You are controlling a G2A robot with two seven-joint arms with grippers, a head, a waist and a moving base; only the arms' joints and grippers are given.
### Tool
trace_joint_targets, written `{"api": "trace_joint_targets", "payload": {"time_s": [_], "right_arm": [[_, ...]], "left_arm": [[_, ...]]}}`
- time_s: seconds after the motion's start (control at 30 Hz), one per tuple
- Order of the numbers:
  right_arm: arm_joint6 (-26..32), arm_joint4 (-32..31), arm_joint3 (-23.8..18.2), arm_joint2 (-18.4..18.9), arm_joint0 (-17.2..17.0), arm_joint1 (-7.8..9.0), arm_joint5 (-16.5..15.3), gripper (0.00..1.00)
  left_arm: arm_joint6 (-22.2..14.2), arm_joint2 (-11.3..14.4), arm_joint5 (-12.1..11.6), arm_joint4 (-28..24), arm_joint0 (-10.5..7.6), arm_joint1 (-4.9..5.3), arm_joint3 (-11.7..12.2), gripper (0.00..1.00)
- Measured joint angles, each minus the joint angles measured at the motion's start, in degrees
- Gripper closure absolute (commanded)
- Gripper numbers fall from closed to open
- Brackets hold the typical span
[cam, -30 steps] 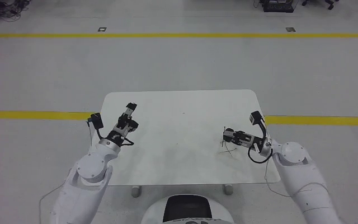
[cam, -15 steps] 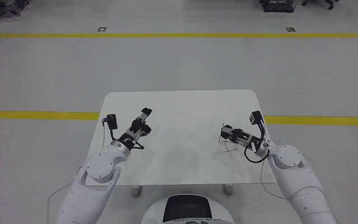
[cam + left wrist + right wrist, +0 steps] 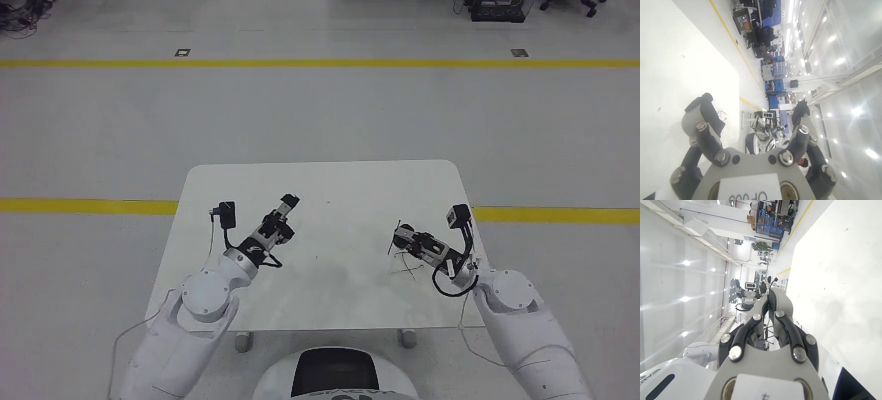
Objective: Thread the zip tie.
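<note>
1. Zip tie [image 3: 400,262]: a thin dark strip over the right part of the table, pinched in the right gripper. In the top view one end rises past the jaws and the rest trails down toward the table's near edge. In the right wrist view a short dark end [image 3: 774,280] pokes out beyond the fingertips. Whether the tie is looped or threaded cannot be told.
2. Right gripper [image 3: 397,238] [image 3: 770,294]: jaws clenched on the zip tie, fingers pressed together. It is held over the right part of the table and points inward, toward the other arm.
3. Left gripper [image 3: 288,205] [image 3: 753,102]: jaws released and spread wide, with nothing between them. It hangs over the left-centre of the table, angled toward the far side, well apart from the zip tie and the right gripper.
4. Table [image 3: 330,185]: white top with rounded corners. A few small dark specks show on its surface in both wrist views.
5. Floor [image 3: 320,110]: pale grey. One yellow line [image 3: 320,63] runs across it well beyond the table. A second yellow line [image 3: 90,205] shows on either side of the table.
</note>
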Motion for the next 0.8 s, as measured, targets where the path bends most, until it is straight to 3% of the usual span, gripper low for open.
{"api": "trace_joint_targets", "payload": {"time_s": [0.53, 0.7, 0.8], "right_arm": [[-0.4, 0.0, -0.1, 0.0, -0.1, -0.01, 0.0, 1.0], [-3.6, -0.3, -3.5, 2.6, -3.2, -0.08, 0.0, 1.0], [-3.0, -0.4, -5.6, 4.2, -5.7, -0.35, 0.0, 1.0]], "left_arm": [[0.1, 0.3, -0.3, -0.1, -0.02, -0.06, 0.0, 0.0], [0.1, 4.5, -2.0, 0.2, -0.32, -0.59, -0.5, 0.0], [-0.4, 8.1, -2.0, 0.9, -1.47, -1.06, -0.3, 0.0]]}}
